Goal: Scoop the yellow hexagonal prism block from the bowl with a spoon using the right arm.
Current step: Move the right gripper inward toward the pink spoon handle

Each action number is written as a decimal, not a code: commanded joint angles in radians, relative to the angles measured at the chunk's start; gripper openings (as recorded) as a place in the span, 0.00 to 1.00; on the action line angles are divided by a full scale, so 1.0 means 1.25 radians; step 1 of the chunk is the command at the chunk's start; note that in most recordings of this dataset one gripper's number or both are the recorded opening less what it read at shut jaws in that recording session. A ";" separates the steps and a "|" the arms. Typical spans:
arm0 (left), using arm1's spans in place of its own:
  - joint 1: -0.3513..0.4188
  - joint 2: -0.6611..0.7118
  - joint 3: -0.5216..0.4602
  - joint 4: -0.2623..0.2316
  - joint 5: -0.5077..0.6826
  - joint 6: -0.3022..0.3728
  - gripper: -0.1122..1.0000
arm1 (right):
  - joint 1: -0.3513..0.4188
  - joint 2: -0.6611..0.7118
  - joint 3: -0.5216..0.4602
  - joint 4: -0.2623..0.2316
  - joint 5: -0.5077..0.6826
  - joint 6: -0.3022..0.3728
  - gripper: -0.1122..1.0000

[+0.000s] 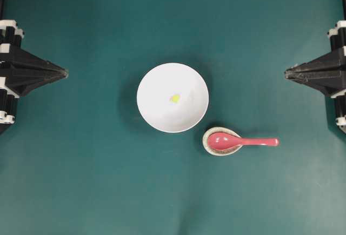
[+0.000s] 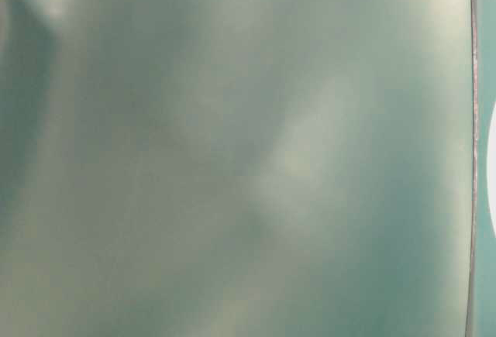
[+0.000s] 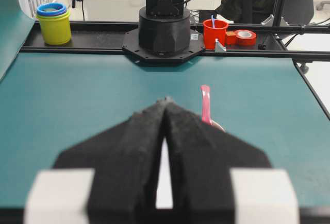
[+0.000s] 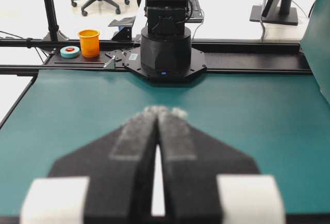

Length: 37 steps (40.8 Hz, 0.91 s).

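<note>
Right gripper [image 1: 286, 73]: fingers pressed together to a point, holding nothing; it sits at the right edge of the overhead view, tips aimed inward across the table [image 1: 81, 181]; the right wrist view confirms the jaws meet along their length with no object between them.

Nearest task item to those fingertips: the spoon [image 1: 241, 141]; it lies ahead of the tips and off to one side, toward the bottom edge of the overhead view, well apart from them; no contact. Long axis: roughly level across the overhead view, nearly parallel to the line the fingers point along; the handle end faces the right gripper, the scoop end faces away and rests in the small speckled spoon rest [image 1: 208, 146]. Judgement: the handle is the first part met on approach, so a grasp calls for the jaws to open and the wrist to shift sideways and descend onto the handle.

Farther along the same direction: the bowl [image 1: 154, 113], just beyond the spoon rest and close to it, whether touching cannot be determined; the yellow hexagonal prism block [image 1: 174, 99] lies on the bowl floor near its centre, well apart from both grippers.

Farthest: left gripper [image 1: 64, 73], also closed to a point and empty, at the opposite edge; the right arm is the nearer to the spoon.

The table-level view is blurred; nothing readable.
</note>
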 commanded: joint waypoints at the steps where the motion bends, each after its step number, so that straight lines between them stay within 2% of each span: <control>1: 0.001 0.007 -0.021 0.004 0.032 -0.007 0.09 | -0.005 0.009 -0.012 0.001 -0.004 -0.001 0.09; 8: 0.001 0.009 -0.021 0.004 0.047 -0.012 0.09 | -0.010 0.010 -0.016 0.005 -0.006 -0.001 0.09; 24: 0.001 0.007 -0.021 0.004 0.048 -0.012 0.09 | -0.011 0.011 -0.017 0.040 0.009 0.000 0.10; 27: 0.001 0.007 -0.021 0.004 0.049 -0.012 0.09 | -0.012 0.010 -0.017 0.045 0.010 0.000 0.17; 33: 0.001 0.007 -0.021 0.002 0.052 -0.012 0.09 | -0.012 0.011 -0.016 0.059 0.013 0.013 0.43; 37: 0.001 0.007 -0.021 0.004 0.052 -0.013 0.09 | -0.011 0.017 -0.015 0.060 0.029 0.022 0.54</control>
